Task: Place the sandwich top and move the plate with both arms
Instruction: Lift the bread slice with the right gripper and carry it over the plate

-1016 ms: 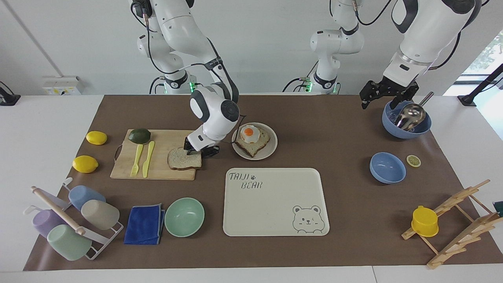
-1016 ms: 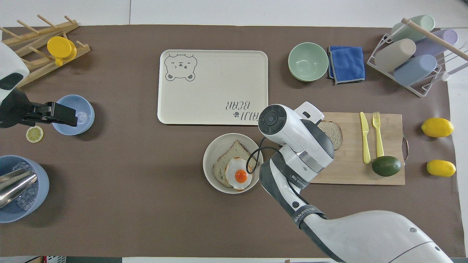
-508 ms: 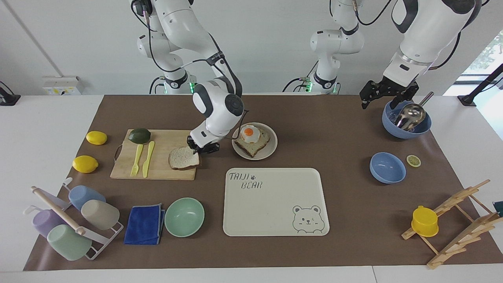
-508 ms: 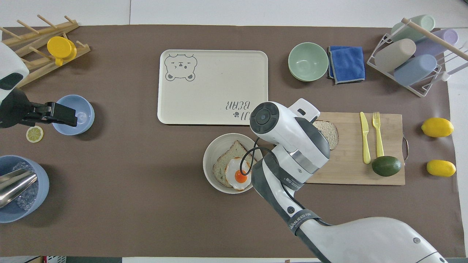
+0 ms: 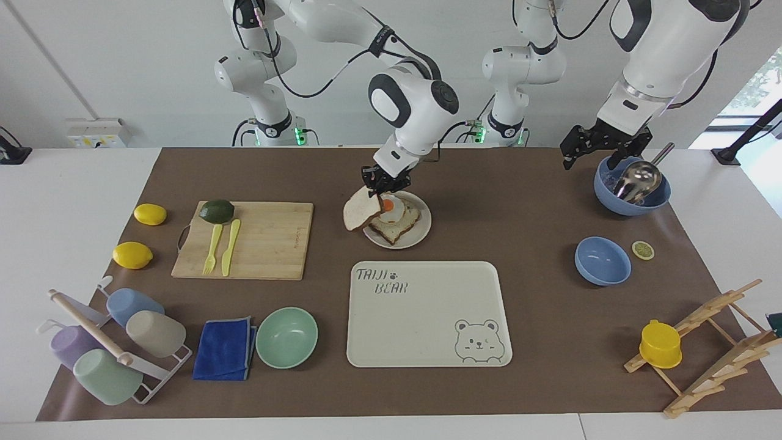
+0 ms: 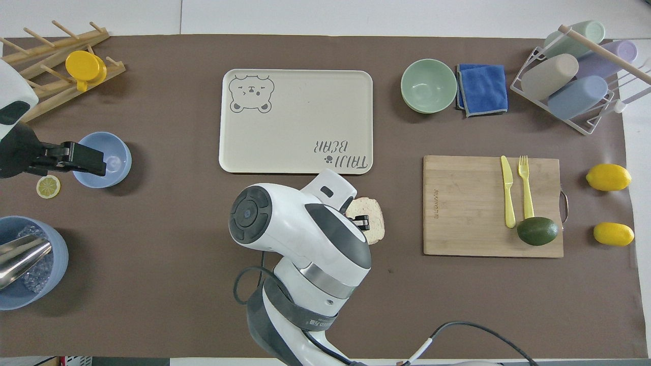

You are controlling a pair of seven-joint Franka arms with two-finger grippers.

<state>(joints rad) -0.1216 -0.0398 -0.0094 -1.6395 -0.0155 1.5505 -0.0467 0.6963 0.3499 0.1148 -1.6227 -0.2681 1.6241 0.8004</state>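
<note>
My right gripper [image 5: 383, 185] is shut on one edge of the sandwich top [image 5: 360, 209], a plain white bread slice. The slice hangs tilted in the air over the rim of the plate [image 5: 423, 228] toward the cutting board. The beige plate holds a toast slice with a fried egg [image 5: 391, 209]. In the overhead view the right arm hides the plate, and only part of the sandwich top [image 6: 373, 225] shows beside the right gripper [image 6: 360, 221]. My left gripper [image 5: 602, 148] waits in the air over the blue bowls; it also shows in the overhead view [image 6: 81, 158].
A wooden cutting board [image 5: 269, 241] holds a yellow fork, a knife and an avocado. The cream bear tray [image 5: 427, 315] lies farther from the robots than the plate. A mint bowl [image 5: 286, 337], a blue cloth, a cup rack, two lemons, two blue bowls [image 5: 602, 261] and a wooden rack are around.
My right gripper lifted the sandwich top off the cutting board and carried it up and across to the plate. The left arm has not moved.
</note>
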